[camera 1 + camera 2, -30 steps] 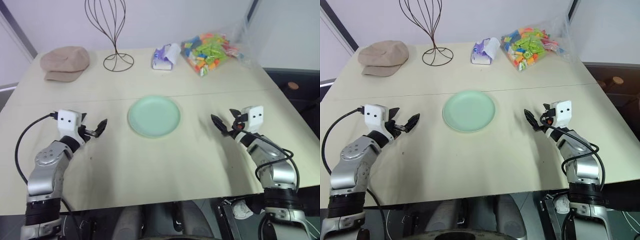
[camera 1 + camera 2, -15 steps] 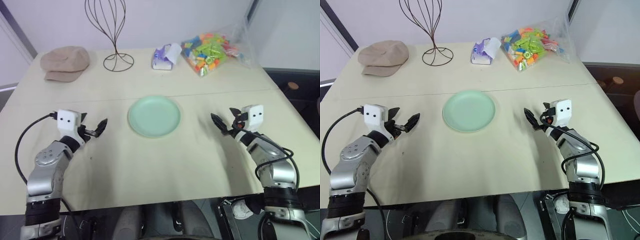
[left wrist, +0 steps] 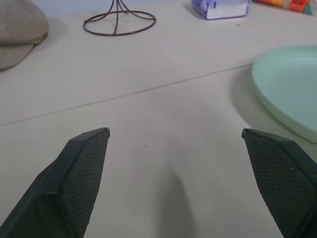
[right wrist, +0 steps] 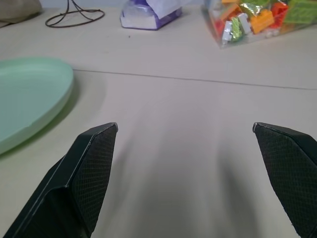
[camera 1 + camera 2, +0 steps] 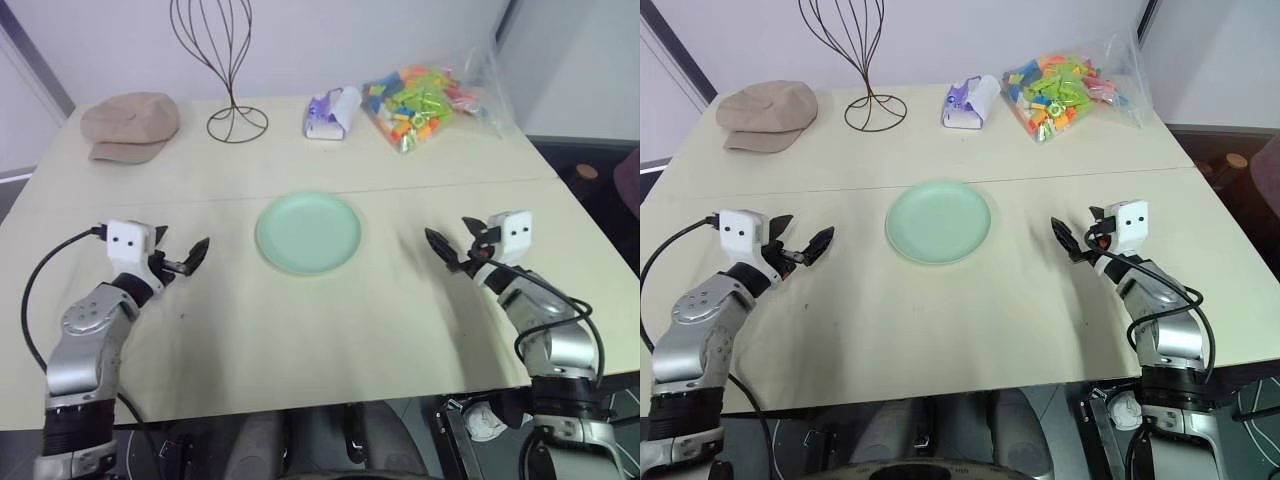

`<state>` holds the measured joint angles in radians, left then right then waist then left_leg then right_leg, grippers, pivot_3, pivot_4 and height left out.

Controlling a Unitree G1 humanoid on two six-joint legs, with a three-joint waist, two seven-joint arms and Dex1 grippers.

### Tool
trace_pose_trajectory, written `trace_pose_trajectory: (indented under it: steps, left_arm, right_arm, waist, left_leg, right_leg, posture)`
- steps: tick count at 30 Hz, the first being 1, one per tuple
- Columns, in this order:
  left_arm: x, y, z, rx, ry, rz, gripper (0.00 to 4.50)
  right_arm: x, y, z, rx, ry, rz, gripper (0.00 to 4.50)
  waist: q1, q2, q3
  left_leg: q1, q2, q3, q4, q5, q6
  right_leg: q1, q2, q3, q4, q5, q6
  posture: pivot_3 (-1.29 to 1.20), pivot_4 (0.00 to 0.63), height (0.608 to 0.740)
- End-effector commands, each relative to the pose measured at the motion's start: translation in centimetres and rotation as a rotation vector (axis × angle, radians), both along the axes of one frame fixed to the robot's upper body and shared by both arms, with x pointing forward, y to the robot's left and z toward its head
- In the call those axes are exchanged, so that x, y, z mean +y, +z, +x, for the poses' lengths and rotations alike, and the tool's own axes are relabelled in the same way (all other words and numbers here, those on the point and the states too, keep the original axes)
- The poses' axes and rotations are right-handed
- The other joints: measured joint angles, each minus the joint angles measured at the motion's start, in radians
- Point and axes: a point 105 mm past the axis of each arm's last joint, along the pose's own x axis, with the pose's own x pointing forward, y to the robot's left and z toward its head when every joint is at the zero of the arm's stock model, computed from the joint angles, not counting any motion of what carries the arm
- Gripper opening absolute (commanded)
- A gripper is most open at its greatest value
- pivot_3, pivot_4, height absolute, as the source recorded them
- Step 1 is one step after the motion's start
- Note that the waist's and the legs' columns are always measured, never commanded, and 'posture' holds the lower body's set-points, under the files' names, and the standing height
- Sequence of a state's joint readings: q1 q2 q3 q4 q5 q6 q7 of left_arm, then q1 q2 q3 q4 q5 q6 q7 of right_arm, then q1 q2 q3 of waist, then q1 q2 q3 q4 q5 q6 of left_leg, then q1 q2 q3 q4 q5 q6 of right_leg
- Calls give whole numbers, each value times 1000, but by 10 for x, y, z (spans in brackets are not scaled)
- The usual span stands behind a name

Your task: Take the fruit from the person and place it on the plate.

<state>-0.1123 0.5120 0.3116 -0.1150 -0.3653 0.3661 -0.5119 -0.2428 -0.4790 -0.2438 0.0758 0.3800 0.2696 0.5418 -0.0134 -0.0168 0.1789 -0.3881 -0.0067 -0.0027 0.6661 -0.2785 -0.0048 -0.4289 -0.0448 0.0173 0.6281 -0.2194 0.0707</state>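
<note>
Centrally, the beige worktop [image 5: 300, 330] carries everything, with a seam running across it beyond the plate. Next in size, the mint plate [image 5: 308, 232] lies flat near the middle, bare, between the two arms and well apart from each. Along the far edge stand a wire stand [image 5: 228, 70], a tan cap [image 5: 130, 125] to its left, a bag of coloured blocks [image 5: 420, 95] at the right, and a purple tissue pack [image 5: 332, 112] between stand and bag. Nearer, the left end effector [image 5: 185, 258] hovers left of the plate with its fingers spread wide, nothing between them. Likewise the right end effector [image 5: 455, 252] hovers right of the plate, fingers spread and holding nothing.
</note>
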Motion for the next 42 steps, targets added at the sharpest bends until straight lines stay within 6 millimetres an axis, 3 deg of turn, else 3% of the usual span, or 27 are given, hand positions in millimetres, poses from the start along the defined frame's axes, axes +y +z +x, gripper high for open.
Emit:
trace_pose_trajectory:
  steps: [1,42]
  left_arm:
    - [2,17,-5,-46,-38,9,4481]
    - [9,20,-5,-40,-17,29,4481]
  right_arm:
    - [-2,21,-4,-66,17,0,4500]
    - [-2,19,-9,-60,1,7,4500]
  waist:
    - [0,0,0]
    - [0,0,0]
  left_leg:
    - [0,0,0,0,0,0]
    - [-1,0,0,0,0,0]
  right_leg:
    - [0,0,0,0,0,0]
    - [0,0,0,-1,0,0]
  posture:
    - [0,150,740]
    - [0,150,740]
